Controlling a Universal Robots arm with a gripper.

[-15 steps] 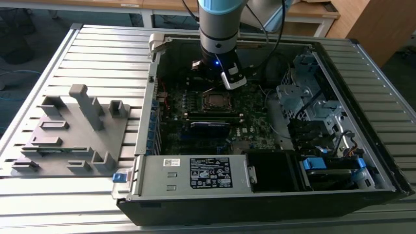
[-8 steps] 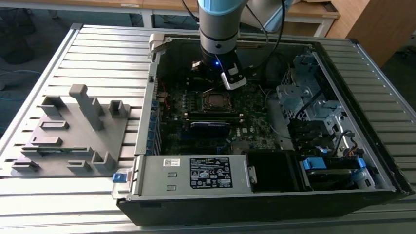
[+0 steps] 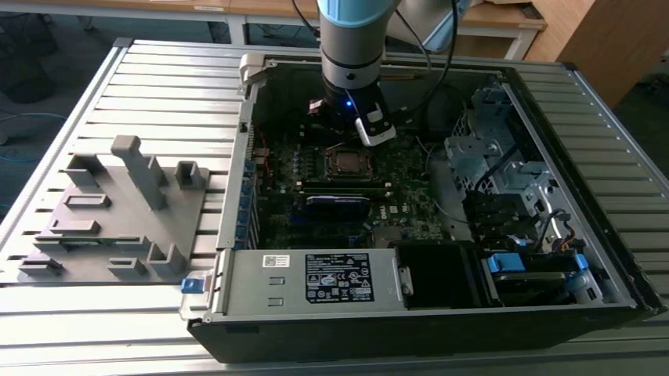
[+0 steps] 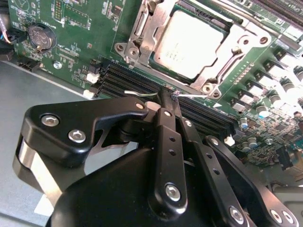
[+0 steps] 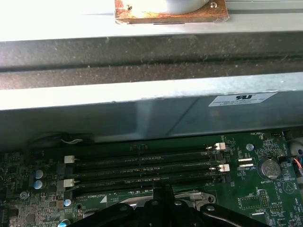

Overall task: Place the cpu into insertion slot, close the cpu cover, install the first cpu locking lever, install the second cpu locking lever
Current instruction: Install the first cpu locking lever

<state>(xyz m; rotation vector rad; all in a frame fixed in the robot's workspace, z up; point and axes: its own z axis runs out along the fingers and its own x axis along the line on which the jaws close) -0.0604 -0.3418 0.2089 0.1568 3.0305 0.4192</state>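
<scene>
Second wrist view: cpu [image 4: 189, 43], dull silver-grey square, seated in insertion slot [image 3: 343, 162]; cpu cover [image 4: 218, 61] frame lies flat round its edges. I read gripper [image 4: 166, 94] jaws as drawn together, tips at thin silver rod [image 4: 137, 92] over black memory slots [image 4: 128, 78] beside socket. Exterior view: computer case [image 3: 313, 329] open on slatted worktop [image 3: 157, 86]; grey fixture tray [image 3: 115, 211] well apart.
</scene>
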